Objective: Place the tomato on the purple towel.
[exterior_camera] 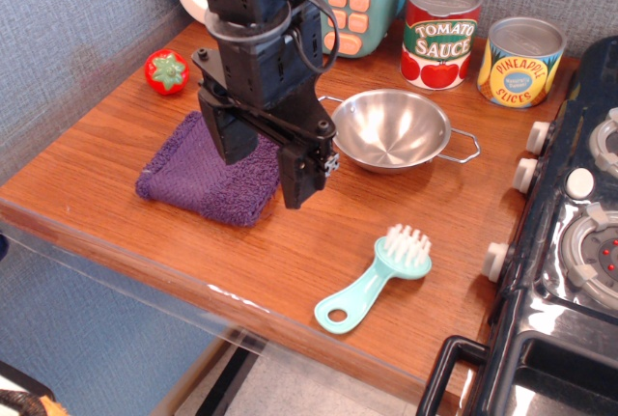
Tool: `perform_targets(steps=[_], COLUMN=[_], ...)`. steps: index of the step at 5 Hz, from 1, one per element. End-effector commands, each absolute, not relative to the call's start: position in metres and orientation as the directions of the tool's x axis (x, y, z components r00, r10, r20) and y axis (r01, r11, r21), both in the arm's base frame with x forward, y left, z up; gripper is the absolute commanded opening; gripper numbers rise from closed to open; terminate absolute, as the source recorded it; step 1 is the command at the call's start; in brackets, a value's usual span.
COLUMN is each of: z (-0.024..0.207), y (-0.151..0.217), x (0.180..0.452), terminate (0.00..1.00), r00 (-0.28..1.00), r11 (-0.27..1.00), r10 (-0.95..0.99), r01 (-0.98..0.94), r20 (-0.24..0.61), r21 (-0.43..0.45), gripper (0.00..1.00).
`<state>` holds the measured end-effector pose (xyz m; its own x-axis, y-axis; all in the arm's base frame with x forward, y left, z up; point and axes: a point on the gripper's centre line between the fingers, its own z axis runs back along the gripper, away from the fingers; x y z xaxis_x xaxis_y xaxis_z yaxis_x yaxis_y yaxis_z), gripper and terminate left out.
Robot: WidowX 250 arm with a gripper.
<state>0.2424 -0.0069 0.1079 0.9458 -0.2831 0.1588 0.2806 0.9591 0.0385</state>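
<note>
The tomato (166, 71) is small, glossy red with a green leafy top, and sits on the wooden table at the far left, near the wall. The purple towel (198, 174) lies folded on the table, in front of and to the right of the tomato. My gripper (263, 173) is black and hangs over the towel's right part, fingers pointing down. Its two fingers stand apart with nothing between them. The gripper hides part of the towel. The tomato is well apart from the gripper, to its upper left.
A steel bowl (391, 128) stands right of the towel. A tomato sauce can (440, 33) and a pineapple slices can (519, 62) stand at the back right. A teal brush (379, 277) lies near the front edge. A toy stove (570, 242) borders the right.
</note>
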Motion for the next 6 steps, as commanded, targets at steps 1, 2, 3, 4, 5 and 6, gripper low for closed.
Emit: perform_targets(steps=[1, 2, 3, 4, 5, 6], z=[0.108, 0.103, 0.100, 0.092, 0.099, 0.125], y=[-0.007, 0.033, 0.080, 0.136, 0.181, 0.205], x=[0.242, 0.278, 0.320, 0.364, 0.392, 0.395], terminate=[0.00, 0.00, 0.00, 0.00, 0.00, 0.00], r00=[0.946, 0.978, 0.994, 0.995, 0.987, 0.971], r11=[0.959, 0.984, 0.992, 0.984, 0.974, 0.971], r10=[-0.283, -0.175, -0.057, 0.074, 0.119, 0.143], r01=[0.281, 0.170, 0.047, -0.084, -0.137, -0.175], r20=[0.159, 0.113, 0.089, 0.069, 0.105, 0.191], r21=[0.039, 0.047, 0.115, 0.160, 0.179, 0.160], gripper=[1.00, 1.00, 1.00, 1.00, 1.00, 1.00])
